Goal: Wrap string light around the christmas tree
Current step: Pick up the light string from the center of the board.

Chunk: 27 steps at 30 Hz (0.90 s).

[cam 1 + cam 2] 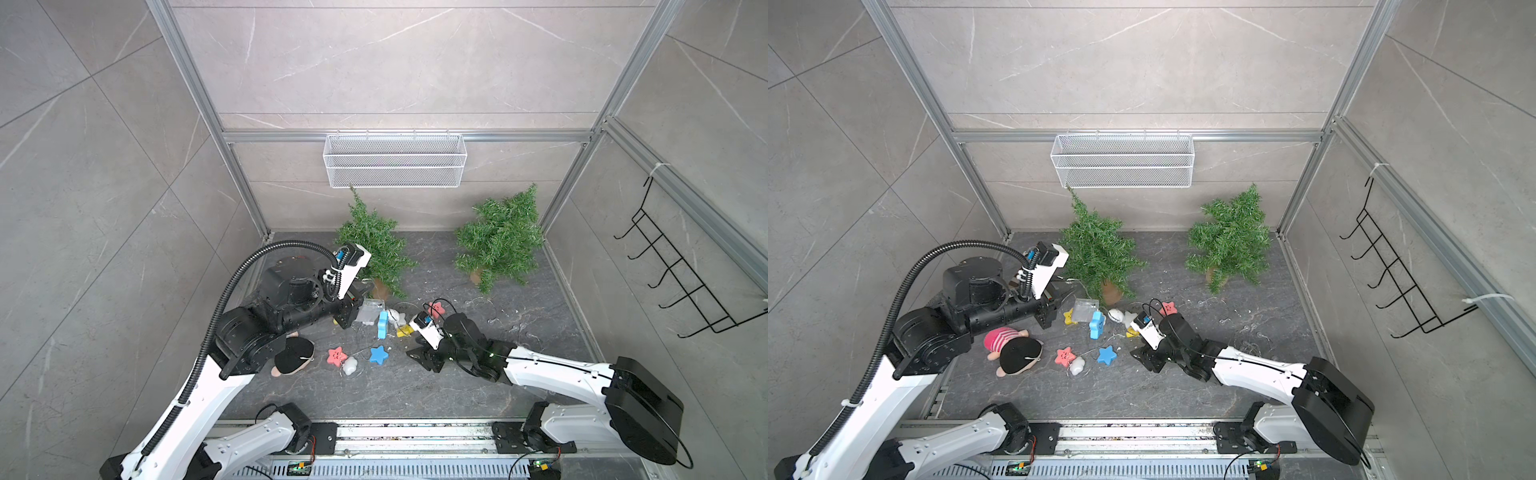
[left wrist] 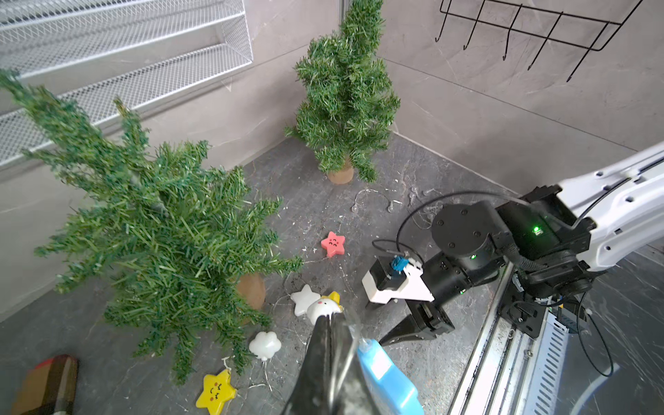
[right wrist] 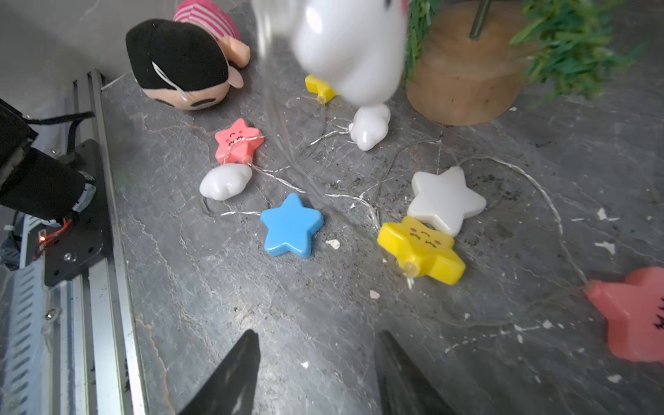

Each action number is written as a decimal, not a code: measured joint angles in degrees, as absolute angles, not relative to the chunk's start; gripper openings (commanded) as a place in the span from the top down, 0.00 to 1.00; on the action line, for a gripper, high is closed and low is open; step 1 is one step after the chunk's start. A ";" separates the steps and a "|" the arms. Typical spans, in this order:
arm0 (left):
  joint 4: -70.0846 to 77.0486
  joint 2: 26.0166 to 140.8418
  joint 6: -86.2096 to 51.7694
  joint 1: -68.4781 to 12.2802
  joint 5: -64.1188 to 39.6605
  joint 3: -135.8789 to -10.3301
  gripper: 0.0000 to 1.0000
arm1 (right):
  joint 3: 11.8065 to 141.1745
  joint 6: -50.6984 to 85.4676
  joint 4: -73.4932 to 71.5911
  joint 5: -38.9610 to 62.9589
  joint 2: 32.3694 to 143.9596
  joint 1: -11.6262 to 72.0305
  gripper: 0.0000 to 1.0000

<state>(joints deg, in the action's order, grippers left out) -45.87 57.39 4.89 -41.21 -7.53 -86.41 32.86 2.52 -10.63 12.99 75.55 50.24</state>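
in both top views the left hand (image 1: 345,319) is clenched on the string light (image 1: 382,324), which trails just past its tips beside the christmas tree (image 1: 374,249) base, probably to lift slack for wrapping. left wrist view: pinch confirmed, tree unwrapped. right wrist view: right hand (image 3: 318,337) released, empty, poised above stars (image 3: 291,224) lying ahead on the worktop (image 3: 287,305).

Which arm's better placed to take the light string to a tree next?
Left. The left claw is shut, apparently pinching the wire of the light string, and sits right beside a tree. The right claw is open and empty above the floor.
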 measured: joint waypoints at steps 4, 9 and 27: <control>-47.27 59.46 6.07 -41.21 -7.53 -89.69 1.00 | 32.62 1.61 -15.38 10.79 78.48 50.78 0.45; -49.52 60.90 7.20 -41.21 -7.11 -92.12 1.00 | 31.75 1.63 -20.53 8.03 81.52 50.78 0.45; -53.12 63.72 10.52 -41.21 -6.04 -99.66 1.00 | 34.02 -6.83 -25.06 -9.50 91.88 50.78 0.44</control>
